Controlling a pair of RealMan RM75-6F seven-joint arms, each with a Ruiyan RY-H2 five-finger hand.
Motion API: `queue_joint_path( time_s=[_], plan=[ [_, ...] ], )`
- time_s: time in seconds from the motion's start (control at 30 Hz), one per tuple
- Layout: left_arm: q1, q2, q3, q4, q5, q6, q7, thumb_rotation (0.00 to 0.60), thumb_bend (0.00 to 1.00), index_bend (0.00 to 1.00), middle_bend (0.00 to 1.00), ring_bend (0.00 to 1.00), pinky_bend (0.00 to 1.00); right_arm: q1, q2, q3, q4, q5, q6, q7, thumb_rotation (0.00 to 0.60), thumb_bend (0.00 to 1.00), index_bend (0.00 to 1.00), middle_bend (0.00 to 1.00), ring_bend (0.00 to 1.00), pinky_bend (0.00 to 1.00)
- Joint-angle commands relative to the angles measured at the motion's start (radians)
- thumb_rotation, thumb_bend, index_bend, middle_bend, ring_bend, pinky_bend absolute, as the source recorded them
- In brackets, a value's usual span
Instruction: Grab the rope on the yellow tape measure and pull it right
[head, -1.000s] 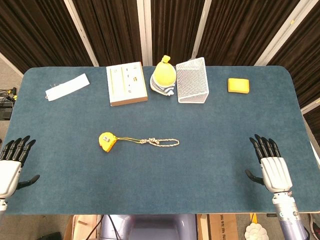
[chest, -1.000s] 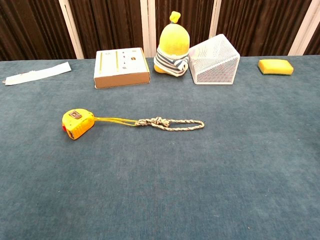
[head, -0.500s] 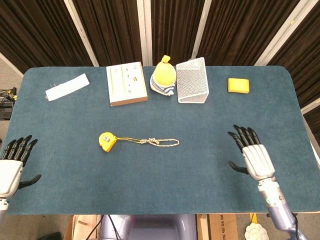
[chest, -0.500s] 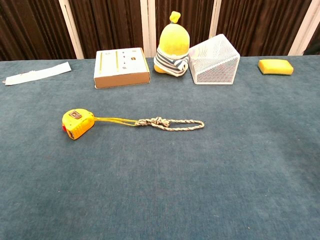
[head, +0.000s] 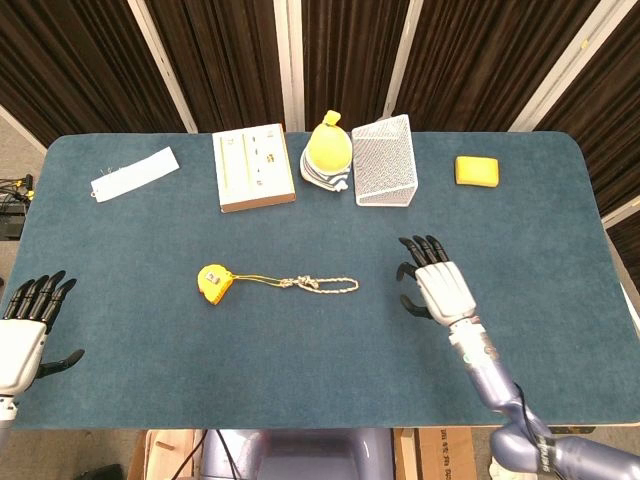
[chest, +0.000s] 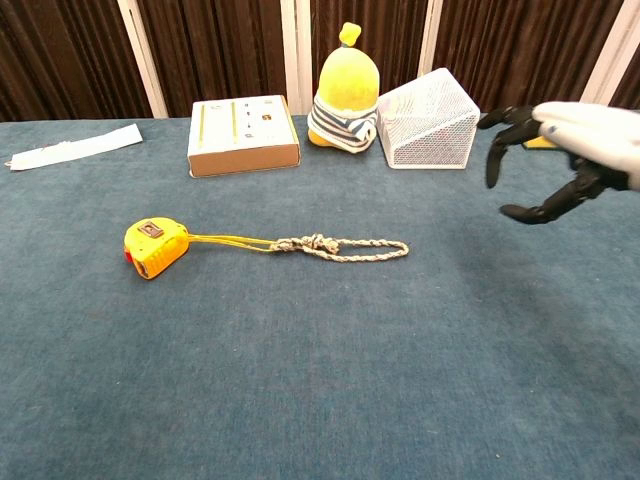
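Note:
A yellow tape measure (head: 214, 282) (chest: 155, 247) lies left of the table's middle. Its rope (head: 323, 285) (chest: 345, 246) runs rightward from it and ends in a braided loop flat on the cloth. My right hand (head: 437, 285) (chest: 568, 152) hovers open to the right of the loop's end, fingers spread and bent downward, apart from the rope. My left hand (head: 24, 328) hovers open near the table's front left corner, far from the tape measure; the chest view does not show it.
Along the back stand a flat box (head: 253, 166), a yellow plush toy (head: 329, 152), a white wire mesh basket (head: 386, 160) and a yellow sponge (head: 477, 170). A white paper strip (head: 135, 173) lies at the back left. Blue cloth (head: 300, 370) covers the table.
My right hand has moved left and forward from the table's front right toward the rope's loop, and now shows in the chest view. The left hand, tape measure and rope have not moved.

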Motion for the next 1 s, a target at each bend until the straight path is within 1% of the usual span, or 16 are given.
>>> queue_joint_path(
  time_s=[0.03,0.27,0.4,0.53,0.67,1.0],
  plan=[
    [0.000,0.000,-0.001,0.000,-0.002,-0.001,-0.003,0.600,0.00,0.00,0.00,0.00,0.00,0.040,-0.069,0.017,0.059,0.060,-0.033,-0.032,0.600,0.36,0.50,0.12,0.00,0.00],
    [0.001,-0.002,-0.007,0.002,-0.008,0.001,-0.018,0.600,0.00,0.00,0.00,0.00,0.00,0.078,-0.162,0.013,0.155,0.111,-0.060,-0.054,0.600,0.36,0.50,0.12,0.00,0.00],
    [-0.001,-0.001,-0.008,0.001,-0.013,-0.007,-0.027,0.600,0.00,0.00,0.00,0.00,0.00,0.093,-0.205,0.008,0.206,0.121,-0.067,-0.051,0.600,0.36,0.53,0.13,0.00,0.00],
    [-0.004,-0.001,-0.008,0.001,-0.016,-0.016,-0.033,0.600,0.00,0.00,0.00,0.00,0.00,0.110,-0.247,0.009,0.257,0.127,-0.072,-0.039,0.600,0.39,0.54,0.14,0.00,0.00],
    [-0.007,-0.001,-0.010,0.002,-0.022,-0.023,-0.039,0.600,0.00,0.00,0.00,0.00,0.00,0.122,-0.274,0.010,0.291,0.129,-0.077,-0.026,0.600,0.41,0.55,0.14,0.00,0.00],
    [-0.015,-0.001,-0.013,0.000,-0.033,-0.043,-0.051,0.600,0.00,0.00,0.00,0.00,0.00,0.138,-0.330,0.001,0.346,0.129,-0.080,0.000,0.600,0.41,0.55,0.14,0.00,0.00]
  ],
)
